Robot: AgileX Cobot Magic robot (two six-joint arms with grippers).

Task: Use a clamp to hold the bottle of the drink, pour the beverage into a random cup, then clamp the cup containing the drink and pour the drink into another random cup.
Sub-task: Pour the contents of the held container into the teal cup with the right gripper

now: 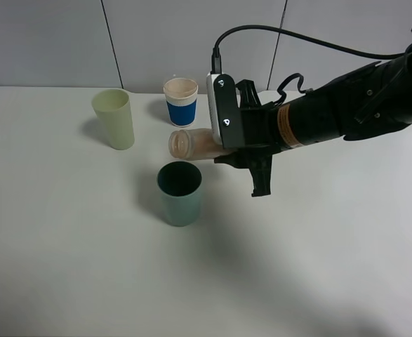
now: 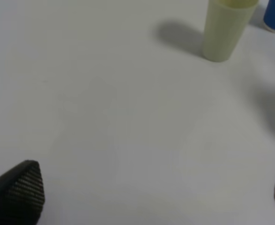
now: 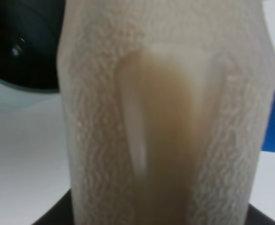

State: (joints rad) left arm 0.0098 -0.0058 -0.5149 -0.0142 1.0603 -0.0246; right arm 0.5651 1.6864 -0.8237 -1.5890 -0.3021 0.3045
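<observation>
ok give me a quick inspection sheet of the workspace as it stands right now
surface: white table, no spills seen
job's things: bottle held on its side, mouth pointing left in the high view, between the blue paper cup behind it and the dark green cup in front; pale green cup further left; all three cups upright
clutter: nothing seen
grippers: right tool shut on the bottle; left tool open, nothing between its fingers
cables: black cable arching across the back right
surroundings: grey panelled wall behind the table
</observation>
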